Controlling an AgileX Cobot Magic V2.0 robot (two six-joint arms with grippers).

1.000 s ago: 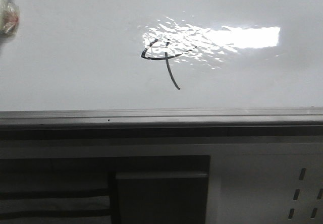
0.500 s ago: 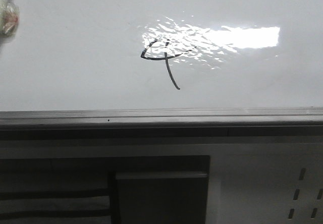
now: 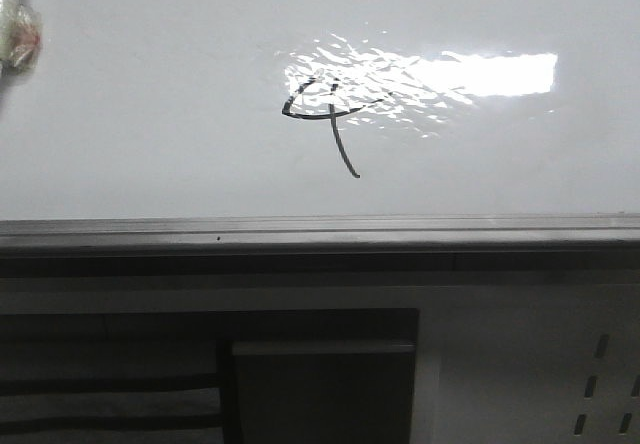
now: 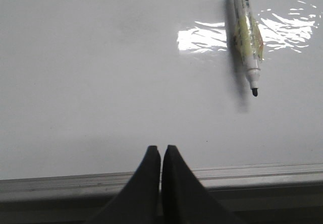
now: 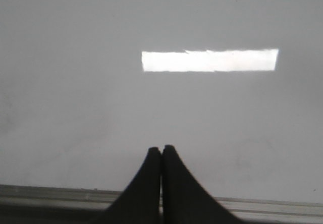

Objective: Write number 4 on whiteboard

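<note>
- Ink strokes of the number 4 (image 3: 325,119) already sit on the whiteboard (image 3: 150,114), partly inside the rippled glare: an angular loop crossed by a long slanted downstroke. The writing looks done.
- Marker (image 4: 247,35) lies uncapped on the glossy board, apart from both arms.
- Left end effector (image 4: 161,156) and right end effector (image 5: 161,156) are pressed together, empty, over the grey metal rail (image 3: 320,232).
</note>
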